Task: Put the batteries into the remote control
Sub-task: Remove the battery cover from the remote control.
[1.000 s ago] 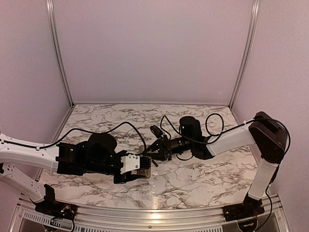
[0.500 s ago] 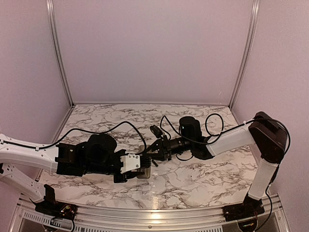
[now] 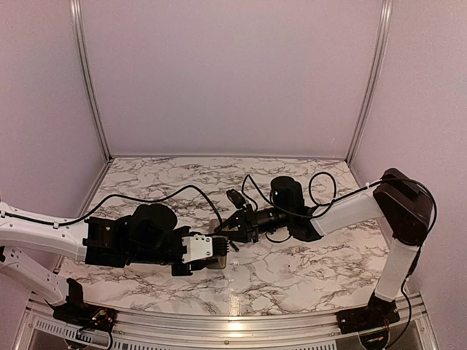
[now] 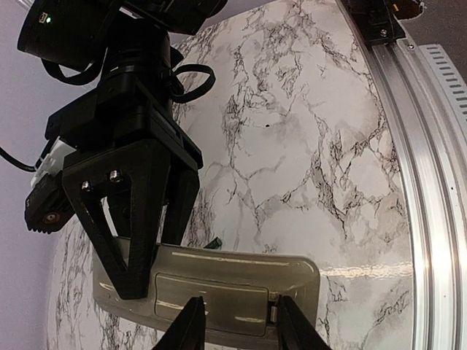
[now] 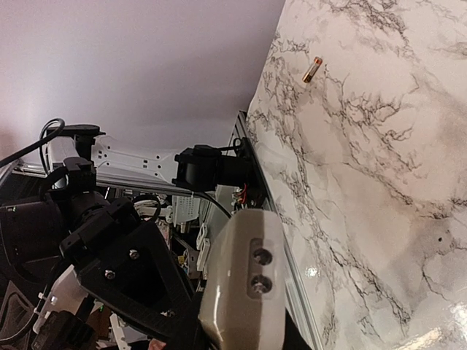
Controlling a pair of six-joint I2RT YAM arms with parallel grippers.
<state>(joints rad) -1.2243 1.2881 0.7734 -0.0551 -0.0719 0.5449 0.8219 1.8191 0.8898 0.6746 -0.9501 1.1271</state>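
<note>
I see the remote control (image 4: pixel 241 281) held off the marble table (image 4: pixel 306 146), between the two arms near the table's front edge. In the left wrist view its long axis runs side to side across the picture. Its grey-beige back, with the rectangular recess, faces that camera. In the right wrist view a rounded narrow end points at the lens.

The right gripper (image 4: pixel 155 262) is clamped on the end of the remote that is at the left in the left wrist view, with one black finger over the back and the other behind the far edge. The left gripper (image 4: pixel 242 324) shows only two fingertips at the bottom, set moderately apart one in front of the recess and the other by its right end. I cannot tell whether they press on the remote.

From above, the remote is almost wholly covered by the two grippers. A small dark sliver just behind its far edge is too small for me to identify. One battery (image 5: pixel 312 70) lies alone on the marble, well apart from the remote.

The table is white with grey veining, an aluminium rail (image 4: pixel 430 189) runs along its front, and plain pale lilac walls (image 3: pixel 233 73) stand behind it.
</note>
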